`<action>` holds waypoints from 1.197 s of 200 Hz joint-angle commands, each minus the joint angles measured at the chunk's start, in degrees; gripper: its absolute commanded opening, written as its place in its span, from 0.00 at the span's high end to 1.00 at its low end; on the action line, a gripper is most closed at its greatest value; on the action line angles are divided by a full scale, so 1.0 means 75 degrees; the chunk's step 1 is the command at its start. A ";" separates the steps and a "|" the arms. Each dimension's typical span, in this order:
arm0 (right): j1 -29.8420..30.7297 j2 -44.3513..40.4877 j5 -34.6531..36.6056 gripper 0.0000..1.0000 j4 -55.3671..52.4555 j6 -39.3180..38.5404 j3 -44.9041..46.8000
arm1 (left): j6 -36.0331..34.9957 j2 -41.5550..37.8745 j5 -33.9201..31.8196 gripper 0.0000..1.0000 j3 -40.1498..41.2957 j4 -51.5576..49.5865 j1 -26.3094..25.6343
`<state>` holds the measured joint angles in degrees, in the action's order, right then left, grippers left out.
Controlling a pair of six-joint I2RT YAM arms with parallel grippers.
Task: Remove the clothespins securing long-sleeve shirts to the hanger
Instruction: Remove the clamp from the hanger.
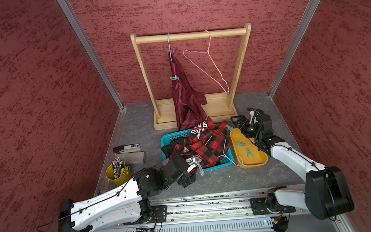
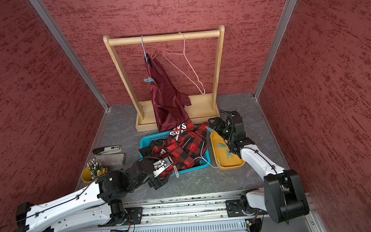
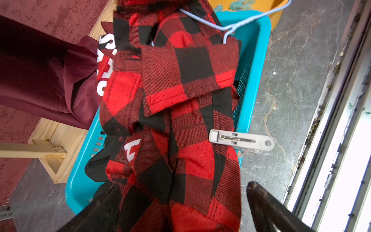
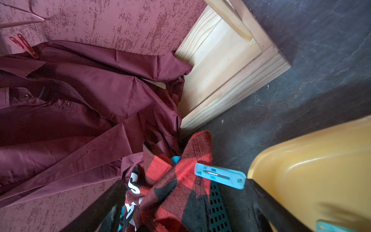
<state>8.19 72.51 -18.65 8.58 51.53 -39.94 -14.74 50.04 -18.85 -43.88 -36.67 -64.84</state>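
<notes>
With left gripper (image 3: 180, 188) spread astride plaid (image 3: 180, 80), grey pin (image 3: 241, 140) clipped just beside at basket (image 3: 255, 60) rim; right gripper (image 4: 184, 190) spread by blue pin (image 4: 220, 175). Could close on cloth, not pin, dragging plaid out.

Maroon shirt (image 1: 185, 98) hangs, teal clothespin (image 1: 174, 78) clipped on; plaid shirt (image 3: 180, 90) lies crumpled, grey clothespin (image 3: 241, 140) attached.
</notes>
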 commanded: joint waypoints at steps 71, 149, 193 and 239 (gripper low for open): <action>-0.0166 -0.0212 -0.0216 0.06 -0.0248 -0.0142 0.0203 | 0.0953 0.1107 0.1681 0.11 -0.1276 0.0821 0.1599; -0.0174 0.0023 -0.0330 0.06 0.0140 0.0002 0.0269 | 0.1049 0.3350 0.2372 0.12 -0.2983 0.1404 0.1596; -0.0174 0.0047 -0.0446 0.05 0.0099 -0.0111 0.0118 | 0.1356 0.4972 0.2488 0.28 -0.3745 0.1853 0.1899; -0.0169 0.0099 -0.0558 0.04 -0.0138 -0.0270 -0.0038 | 0.1612 0.5846 0.2492 0.62 -0.3755 0.2013 0.2237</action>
<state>7.29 72.58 -21.89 7.46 50.17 -38.44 -4.14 92.42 -1.06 -71.18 -23.44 -49.17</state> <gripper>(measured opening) 0.955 0.439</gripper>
